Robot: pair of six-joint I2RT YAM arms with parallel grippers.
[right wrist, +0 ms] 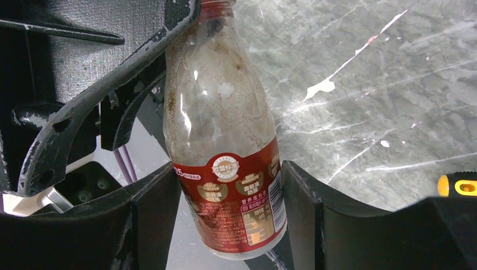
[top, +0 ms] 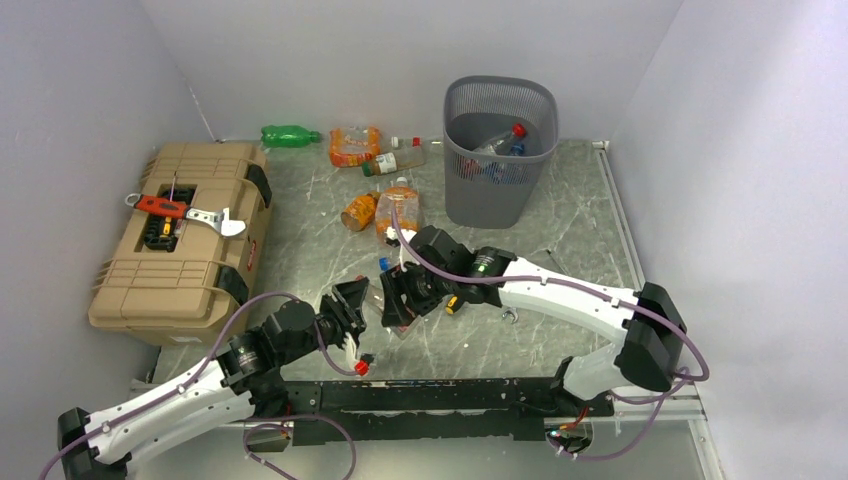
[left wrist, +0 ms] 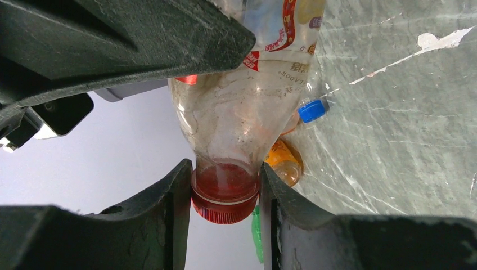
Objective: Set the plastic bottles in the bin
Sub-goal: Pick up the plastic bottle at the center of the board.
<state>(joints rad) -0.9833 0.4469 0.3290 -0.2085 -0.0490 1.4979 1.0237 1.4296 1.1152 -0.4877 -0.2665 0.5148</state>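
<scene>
One plastic bottle (right wrist: pixel 219 124), clear and grimy with a red label and a red cap (left wrist: pixel 224 205), hangs above the table between both arms. My left gripper (left wrist: pixel 225 197) is shut on its cap. My right gripper (right wrist: pixel 230 208) has its fingers pressed to both sides of the labelled body. From above, the left gripper (top: pixel 358 358) and right gripper (top: pixel 398 305) meet near the front middle. The bin (top: pixel 490 200), dark grey mesh, stands at the back right with bottles (top: pixel 505 140) inside. More bottles lie left of it: a green one (top: pixel 290 135) and orange ones (top: pixel 355 147).
A tan toolbox (top: pixel 180 250) with a red-handled wrench (top: pixel 190 210) on top fills the left side. A yellow-and-black screwdriver (top: pixel 455 303) lies beside the right gripper. A blue-capped bottle (top: pixel 384 264) and two orange bottles (top: pixel 400 205) lie between the grippers and the bin.
</scene>
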